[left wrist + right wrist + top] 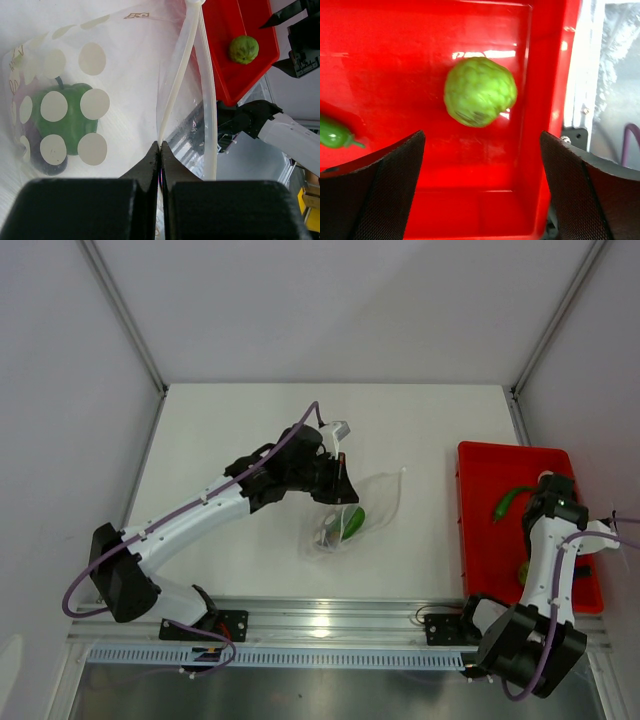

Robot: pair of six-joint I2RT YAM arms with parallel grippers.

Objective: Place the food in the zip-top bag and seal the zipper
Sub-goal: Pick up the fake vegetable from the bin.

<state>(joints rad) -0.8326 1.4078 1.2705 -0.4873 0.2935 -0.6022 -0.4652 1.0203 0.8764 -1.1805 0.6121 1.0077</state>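
The clear zip-top bag [365,510] lies mid-table. My left gripper [343,492] is shut on the bag's mouth edge, and the left wrist view shows the jaws [161,146] pinching one zipper strip [175,90]. Inside the bag [125,75] lie a green pepper-like piece [70,120] and a purple piece [47,161]. My right gripper [540,525] hangs open and empty over the red tray [490,465]. Ahead of its open gripper [482,165] sits the bright green round piece [480,91], also seen from the left wrist [244,49]. The darker green long piece [510,502] lies in the tray, at the left edge of the right wrist view [335,134]. A whitish ball shows partly at the back of the tray.
The red tray's walls [547,100] enclose the right gripper's working space. An aluminium rail [330,620] runs along the near table edge. White enclosure walls and corner posts [150,370] bound the table on three sides.
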